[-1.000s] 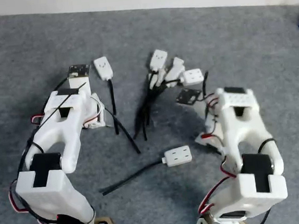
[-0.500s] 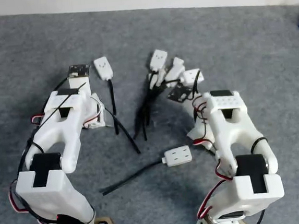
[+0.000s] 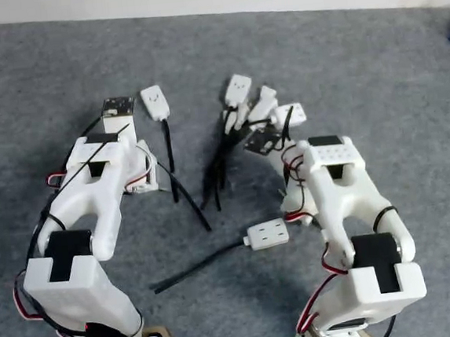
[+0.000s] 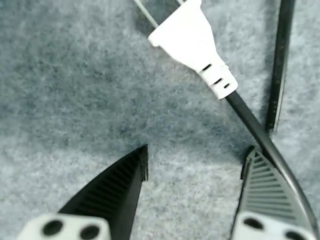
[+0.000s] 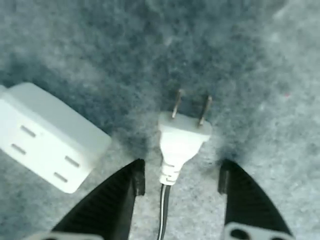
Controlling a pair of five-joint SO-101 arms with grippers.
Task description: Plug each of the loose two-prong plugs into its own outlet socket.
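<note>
Right claw (image 5: 181, 167) spread, straddling a white plug (image 5: 181, 137) (prongs pointing away); left claw (image 4: 197, 150) spread above carpet (image 4: 75, 75).

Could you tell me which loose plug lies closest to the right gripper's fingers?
The two-prong plug lying between the open fingers of the right gripper, prongs pointing away, beside a white socket block. A second plug lies ahead of the left gripper.
</note>
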